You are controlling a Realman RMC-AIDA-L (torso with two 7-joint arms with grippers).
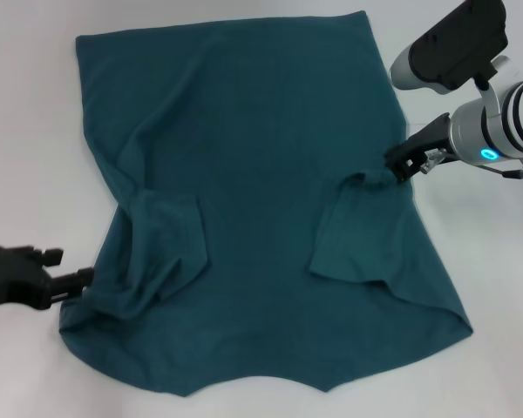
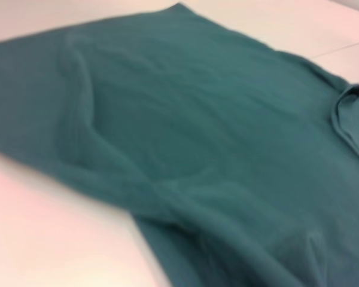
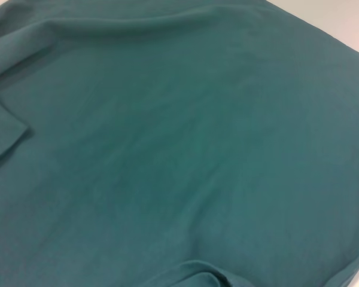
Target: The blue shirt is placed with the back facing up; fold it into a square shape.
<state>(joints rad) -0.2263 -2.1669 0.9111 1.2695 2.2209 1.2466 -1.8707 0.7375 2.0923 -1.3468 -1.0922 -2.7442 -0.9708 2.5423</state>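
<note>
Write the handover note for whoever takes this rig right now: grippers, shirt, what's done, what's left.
Left gripper: low at the blue shirt's left edge, by the folded-in left sleeve; whether its fingers are open or shut can't be told.
Right gripper: at the shirt's right edge, over the fabric at the top of the right sleeve, not holding it.
Shirt: spread on the white table, plain side up, no lettering showing.
Done: both sleeves are turned inward onto the body.
Left: the sides and the length are unfolded, with wrinkles near the left sleeve. It is not a square yet.
</note>
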